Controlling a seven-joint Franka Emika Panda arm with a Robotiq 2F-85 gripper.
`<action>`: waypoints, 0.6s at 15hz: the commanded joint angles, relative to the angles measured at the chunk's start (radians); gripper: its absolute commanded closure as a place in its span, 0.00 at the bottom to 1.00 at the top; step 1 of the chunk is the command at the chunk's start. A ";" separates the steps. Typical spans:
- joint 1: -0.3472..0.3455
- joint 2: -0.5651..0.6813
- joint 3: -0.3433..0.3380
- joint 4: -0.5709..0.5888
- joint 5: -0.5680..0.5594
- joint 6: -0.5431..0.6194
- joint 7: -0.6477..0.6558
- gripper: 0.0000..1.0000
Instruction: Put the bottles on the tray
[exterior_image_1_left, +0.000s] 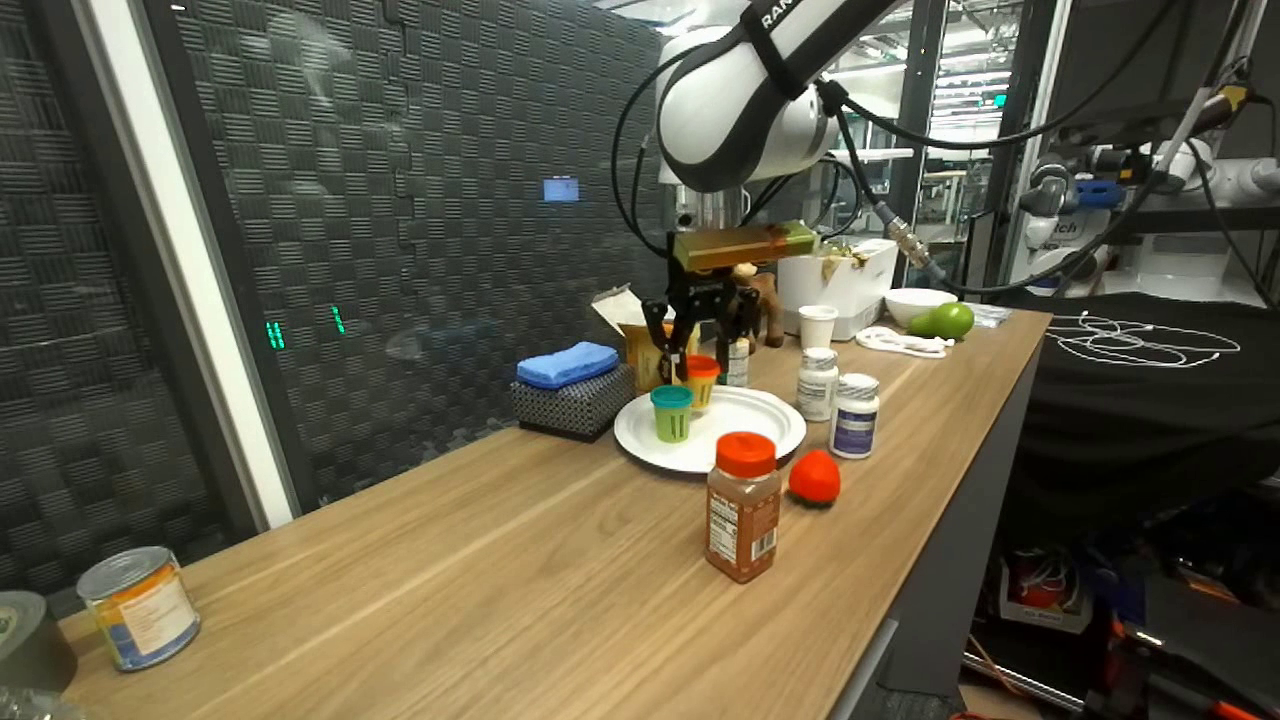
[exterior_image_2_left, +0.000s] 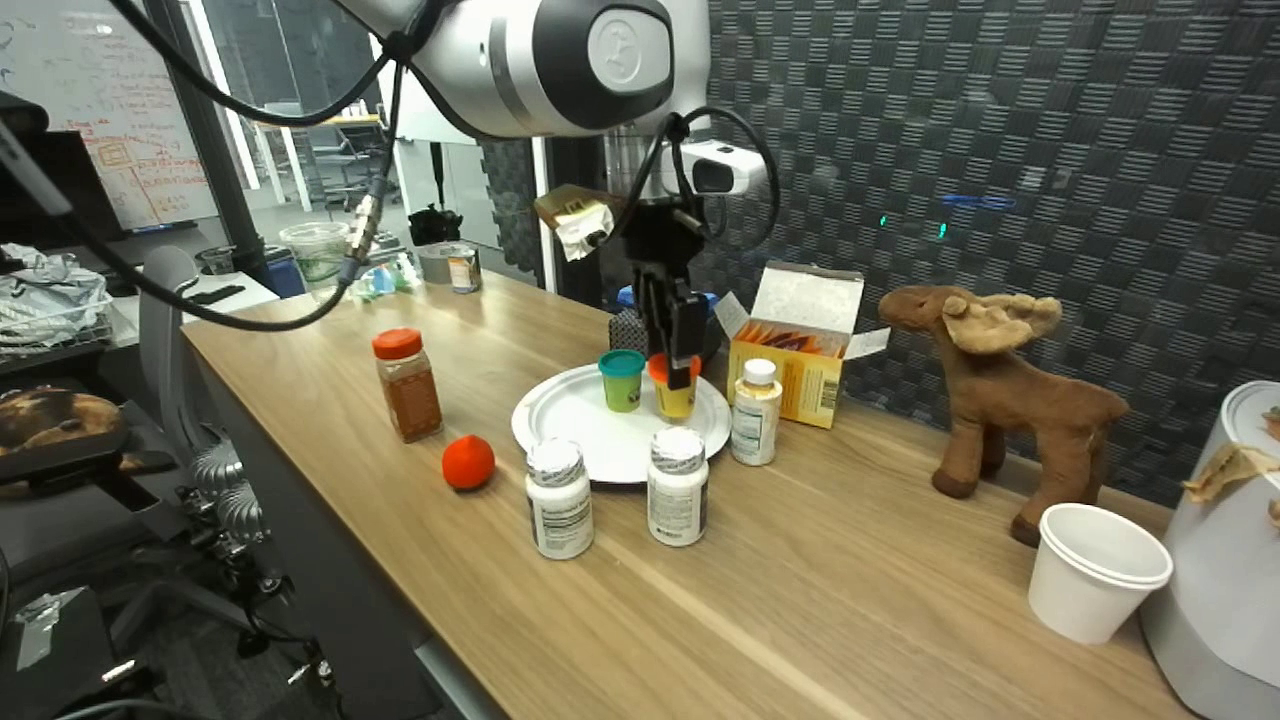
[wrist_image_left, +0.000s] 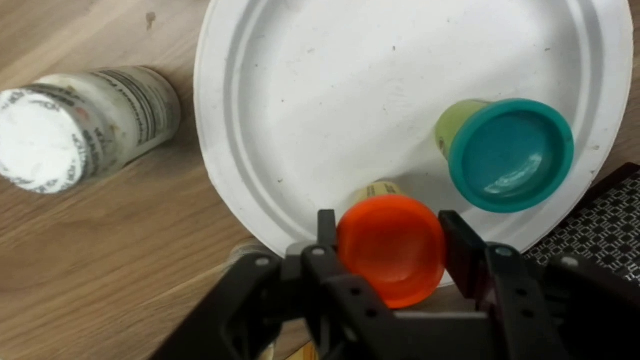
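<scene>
Since the orange tub (wrist_image_left: 392, 250) sits right between the jaws, this reads as a place-and-release step. Jaws are gripping it, one jaw against each side of its top. Tub is upright, long axis in line with the jaws' downward reach, base inside the rim of the plate (wrist_image_left: 320, 105) in both exterior views. Whether that base bears on the plate or hangs just above it, views don't settle.

Key relation: the green tub (wrist_image_left: 510, 155) stands on the plate just beside the held one, on one jaw's side. In the wrist view that jaw ends close by the green tub's edge. So let-go wants a small spread, then straight up; a wide one could nudge the green tub.

Count by my read: one down, one nearly, four to go. White bottle (exterior_image_2_left: 562, 500) and second white bottle (exterior_image_2_left: 678, 488) stand upright on the worktop (exterior_image_1_left: 500, 560) just off the plate's rim. Third white bottle (exterior_image_2_left: 755, 412) is upright just beside the plate, on the orange tub's side. Spice bottle (exterior_image_1_left: 743, 510) is upright near the plate, roughly across it from the orange tub. Taller, so likely needs more lift to clear the rim.
</scene>
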 joint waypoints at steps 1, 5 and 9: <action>0.004 0.028 -0.011 0.057 0.022 -0.030 -0.024 0.71; 0.005 0.048 -0.012 0.077 0.020 -0.044 -0.026 0.71; 0.004 0.066 -0.012 0.093 0.024 -0.048 -0.029 0.71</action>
